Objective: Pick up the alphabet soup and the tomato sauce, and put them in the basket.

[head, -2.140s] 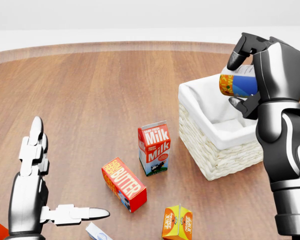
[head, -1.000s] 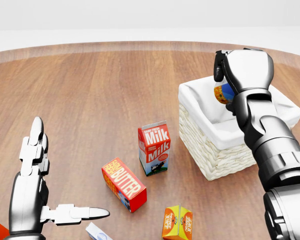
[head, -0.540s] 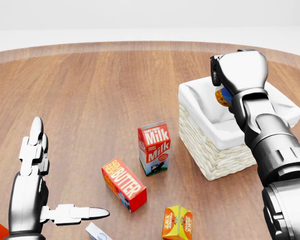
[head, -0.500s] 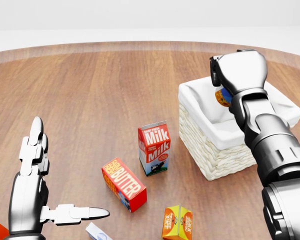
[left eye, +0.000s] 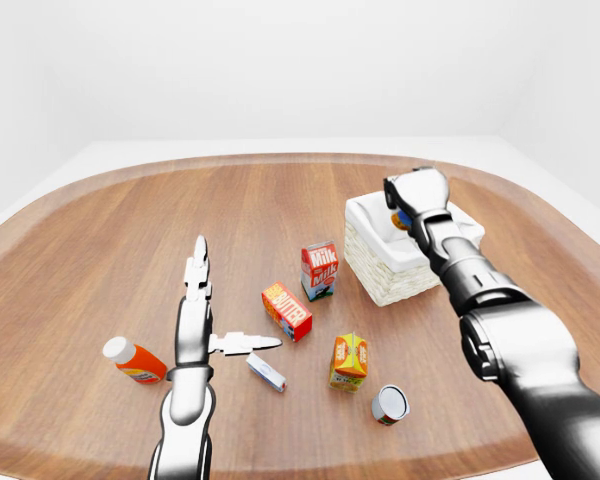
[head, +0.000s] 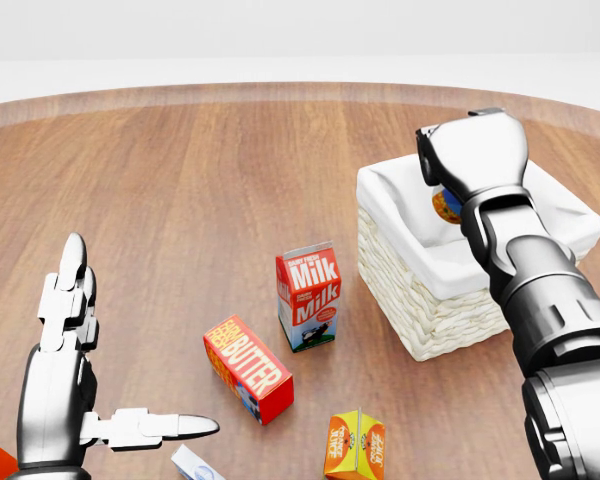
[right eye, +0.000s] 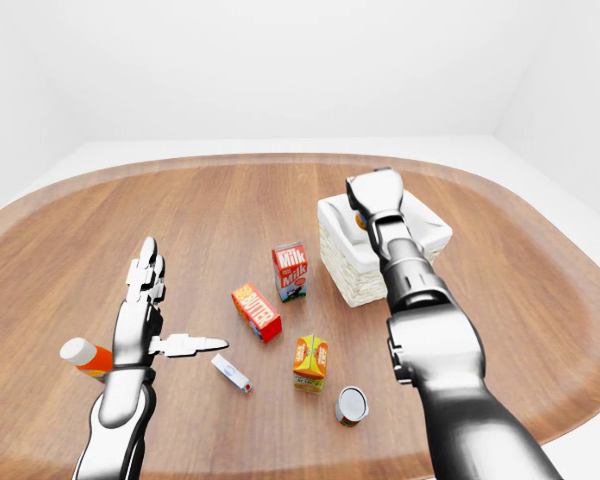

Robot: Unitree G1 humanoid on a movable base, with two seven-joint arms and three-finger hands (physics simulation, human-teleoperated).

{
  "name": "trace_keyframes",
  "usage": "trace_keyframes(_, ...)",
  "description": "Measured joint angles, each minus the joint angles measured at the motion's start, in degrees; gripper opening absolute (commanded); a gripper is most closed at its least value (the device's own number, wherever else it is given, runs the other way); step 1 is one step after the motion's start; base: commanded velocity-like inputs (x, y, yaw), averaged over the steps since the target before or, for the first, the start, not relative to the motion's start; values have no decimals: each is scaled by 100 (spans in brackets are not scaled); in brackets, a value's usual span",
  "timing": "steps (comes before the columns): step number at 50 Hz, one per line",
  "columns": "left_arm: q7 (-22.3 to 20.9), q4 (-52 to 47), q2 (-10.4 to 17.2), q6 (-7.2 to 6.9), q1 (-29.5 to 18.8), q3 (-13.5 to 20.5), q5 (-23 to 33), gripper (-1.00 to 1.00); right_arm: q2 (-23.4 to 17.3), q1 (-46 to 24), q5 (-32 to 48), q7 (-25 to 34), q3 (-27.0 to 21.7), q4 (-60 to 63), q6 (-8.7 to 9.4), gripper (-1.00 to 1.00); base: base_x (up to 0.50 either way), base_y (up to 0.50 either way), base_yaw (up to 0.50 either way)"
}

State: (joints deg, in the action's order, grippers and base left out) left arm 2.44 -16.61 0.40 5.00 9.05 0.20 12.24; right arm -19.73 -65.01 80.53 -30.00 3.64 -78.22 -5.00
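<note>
Right hand over the white-lined basket at the desk's 2 o'clock, fingers apparently clenched on a can just inside the rim, second can lying at 5 o'clock, left hand with fingers released at 7 o'clock.

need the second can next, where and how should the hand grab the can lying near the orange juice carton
Probably around its cylindrical side wall. The can lies tipped on the table, its flat silver end facing the camera, right of the juice carton in the left-eye view. Come down from above with fingers spanning the curved body across its axis; the right hand, now over the basket, is farther away.
</note>
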Motion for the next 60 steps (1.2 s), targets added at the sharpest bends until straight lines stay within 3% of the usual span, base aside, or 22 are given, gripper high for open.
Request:
trace_keyframes(15, -1, 0, 0, 0, 0, 0, -1, 100, -12, 46, 21, 0, -29, -14, 0, -100, 0, 0, 0)
trace_keyframes(17, -1, 0, 0, 0, 0, 0, -1, 100, -14, 48, 41, 0, -30, -15, 0, -68, 0, 0, 0)
trace_keyframes(19, -1, 0, 0, 0, 0, 0, -1, 100, -15, 54, 70, 0, -27, -24, 0, 91, 0, 0, 0)
trace_keyframes(20, -1, 0, 0, 0, 0, 0, -1, 100, -16, 56, 79, 0, -27, -27, 0, 100, 0, 0, 0)
trace_keyframes(60, -1, -1, 0, 0, 1, 1, -1, 100, -60, -186, 36, 0, -102, 43, 0, 100, 0, 0, 0)
